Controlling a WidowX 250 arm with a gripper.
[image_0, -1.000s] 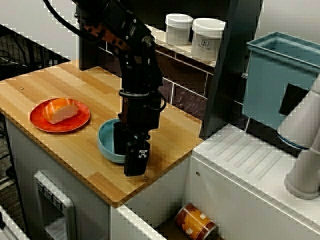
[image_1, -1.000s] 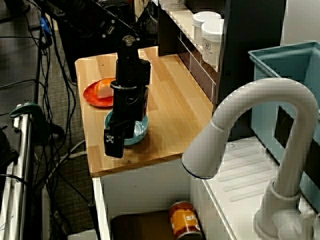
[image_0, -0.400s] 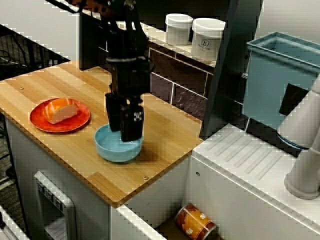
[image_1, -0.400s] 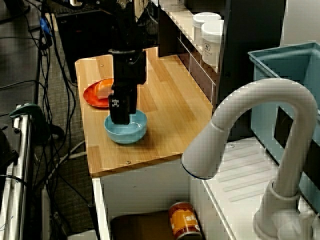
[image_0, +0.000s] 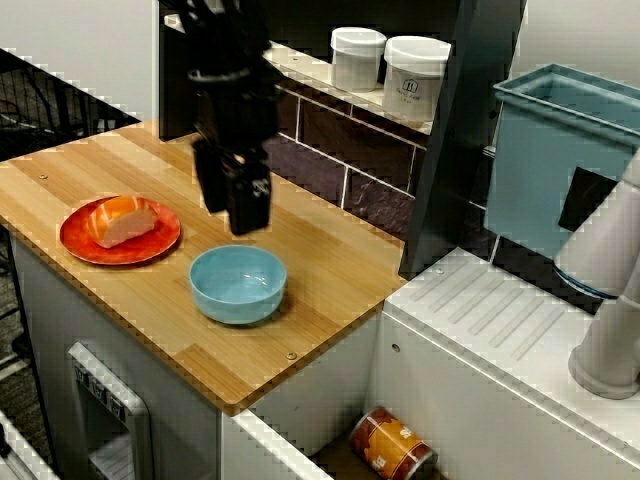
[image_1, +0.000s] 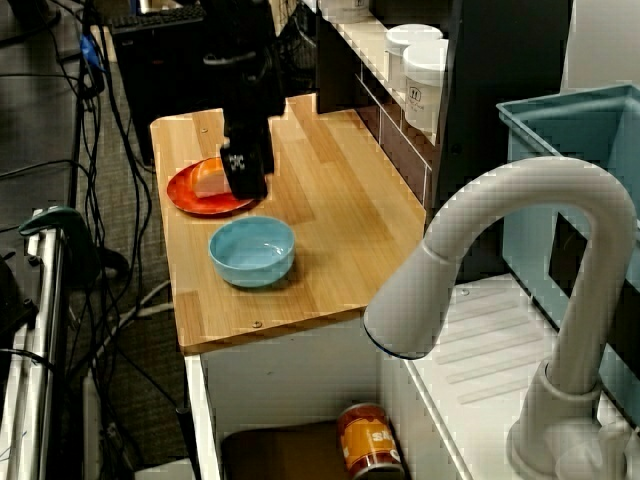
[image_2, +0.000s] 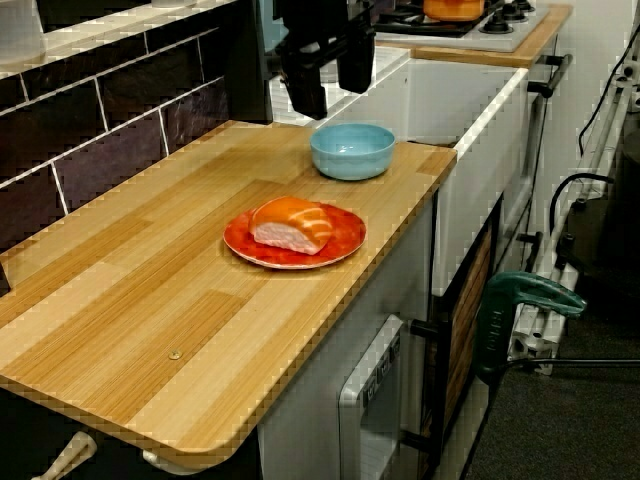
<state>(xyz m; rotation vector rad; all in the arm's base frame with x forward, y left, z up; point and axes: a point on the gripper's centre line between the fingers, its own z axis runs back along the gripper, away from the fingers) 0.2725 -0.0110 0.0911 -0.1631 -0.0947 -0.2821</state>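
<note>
The blue bowl (image_0: 238, 283) is sitting on the wooden table (image_0: 340, 265), near its front edge. The end effector (image_2: 331, 92) is hanging above it without touching, its jaws standing apart and seemingly gripping nothing. A red plate (image_0: 80, 243) is lying beside the bowl.

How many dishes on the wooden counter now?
2. An empty blue bowl sits near the sink-side edge, by the raised open gripper; a red plate with salmon sushi lies beside it. None looks hidden.
</note>
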